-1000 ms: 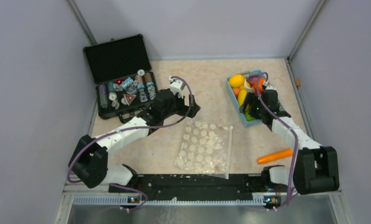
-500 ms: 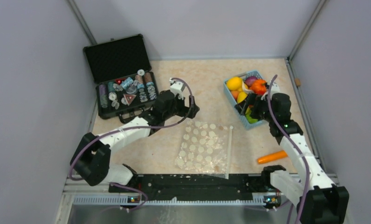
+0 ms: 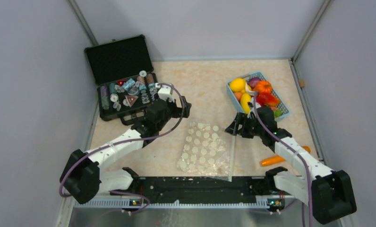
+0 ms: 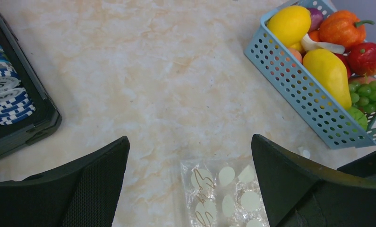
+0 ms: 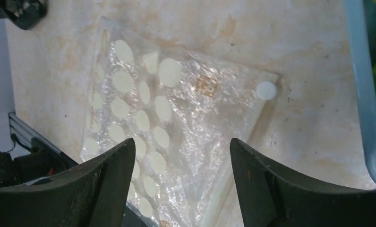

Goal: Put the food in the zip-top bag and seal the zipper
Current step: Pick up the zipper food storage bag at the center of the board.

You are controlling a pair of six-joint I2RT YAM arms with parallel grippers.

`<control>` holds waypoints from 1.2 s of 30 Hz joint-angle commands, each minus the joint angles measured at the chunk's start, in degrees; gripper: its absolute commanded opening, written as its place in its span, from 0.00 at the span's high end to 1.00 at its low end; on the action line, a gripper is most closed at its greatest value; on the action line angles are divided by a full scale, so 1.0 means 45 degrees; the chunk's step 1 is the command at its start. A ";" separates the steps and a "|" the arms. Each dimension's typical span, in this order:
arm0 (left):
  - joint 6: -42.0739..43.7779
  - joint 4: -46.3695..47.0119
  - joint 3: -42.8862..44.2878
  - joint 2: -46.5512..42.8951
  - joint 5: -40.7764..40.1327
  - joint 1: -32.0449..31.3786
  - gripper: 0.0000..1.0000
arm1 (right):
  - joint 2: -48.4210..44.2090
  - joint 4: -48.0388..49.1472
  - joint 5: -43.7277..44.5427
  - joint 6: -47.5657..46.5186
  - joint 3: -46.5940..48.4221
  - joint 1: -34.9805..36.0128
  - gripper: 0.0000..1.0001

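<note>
1. Nearest the arm bases, the zip-top bag (image 3: 206,149) lies flat on the marbled table (image 3: 209,75), with its zipper (image 3: 233,153) running down the right-hand edge. Only the overhead camera catches the orange toy carrot (image 3: 273,160), which lies well to the bag's right and partly under the right arm.
2. The right gripper (image 5: 181,146) hangs over the bag's far right corner, its jaws apart and holding nothing. Its wrist camera most clearly picks out a small round white tab (image 5: 266,90) at the zipper's end and the crinkled film between the dots.
3. The left gripper (image 4: 190,142) hovers just beyond the bag's far left corner, its jaws spread wide and empty. From its wrist, that dotted corner shows low in the frame between the two black fingers (image 4: 96,189).
4. Farther back on the right, the rest of the toy food sits piled in a light-blue perforated basket (image 4: 299,90), well apart from the bag. It holds a lemon (image 4: 290,23), an orange pepper (image 4: 344,30), a red fruit (image 4: 372,56), a long yellow fruit (image 4: 328,71) and a purple onion (image 4: 314,13). The green grapes (image 4: 368,90) can be made out only from the left wrist; overhead they are a green smudge.
5. Farthest back on the left, the black case (image 3: 122,56) stands open with its lid raised. The overhead camera shows its tray of trinkets, while the left wrist view catches only one corner with stacked blue-and-white chips (image 4: 6,101).
</note>
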 commanded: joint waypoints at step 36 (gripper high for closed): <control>0.0792 -0.0484 -0.0921 0.0104 0.5201 -0.0821 0.01 | 0.2099 0.3570 0.0018 0.0914 -0.0920 0.1086 0.87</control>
